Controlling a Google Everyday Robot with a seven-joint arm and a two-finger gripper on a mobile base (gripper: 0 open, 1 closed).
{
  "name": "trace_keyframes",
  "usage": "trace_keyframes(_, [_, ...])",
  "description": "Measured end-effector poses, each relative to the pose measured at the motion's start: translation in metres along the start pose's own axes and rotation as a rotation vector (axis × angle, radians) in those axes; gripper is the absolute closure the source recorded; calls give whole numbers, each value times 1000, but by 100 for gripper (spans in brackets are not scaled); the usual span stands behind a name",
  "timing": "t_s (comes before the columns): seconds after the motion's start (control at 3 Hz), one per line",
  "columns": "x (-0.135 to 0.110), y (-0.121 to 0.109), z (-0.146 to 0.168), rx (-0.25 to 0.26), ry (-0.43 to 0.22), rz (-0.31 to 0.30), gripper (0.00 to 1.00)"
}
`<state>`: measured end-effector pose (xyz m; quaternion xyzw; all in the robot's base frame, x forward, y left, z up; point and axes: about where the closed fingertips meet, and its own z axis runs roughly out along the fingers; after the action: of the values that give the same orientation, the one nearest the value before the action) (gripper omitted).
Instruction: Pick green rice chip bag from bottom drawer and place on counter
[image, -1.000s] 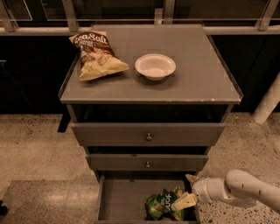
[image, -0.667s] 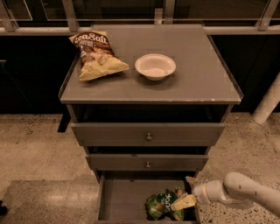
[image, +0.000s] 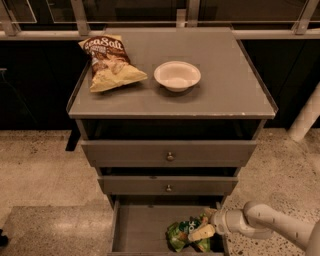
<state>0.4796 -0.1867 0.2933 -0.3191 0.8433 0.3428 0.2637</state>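
Observation:
The green rice chip bag (image: 181, 234) lies crumpled on the floor of the open bottom drawer (image: 137, 230), at its right front. My gripper (image: 202, 229) reaches into the drawer from the right and sits right at the bag's right side, partly over it. The white arm (image: 265, 222) comes in from the lower right. The grey counter (image: 225, 85) on top of the cabinet is far above the gripper.
A brown-and-yellow Sea Salt bag (image: 107, 62) lies at the counter's back left. A white bowl (image: 177, 75) stands near its middle. The two upper drawers with round knobs (image: 170, 156) are pulled out slightly above the bottom drawer. A speckled floor surrounds the cabinet.
My arm and gripper have shifted slightly left and down, further onto the green bag. The bag has stayed in place.

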Motion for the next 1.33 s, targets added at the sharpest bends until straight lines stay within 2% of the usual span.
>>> trace_keyframes(0.67, [10, -14, 19, -14, 16, 11, 0])
trace_keyframes(1.33, [9, -44, 77, -75, 29, -10, 0])
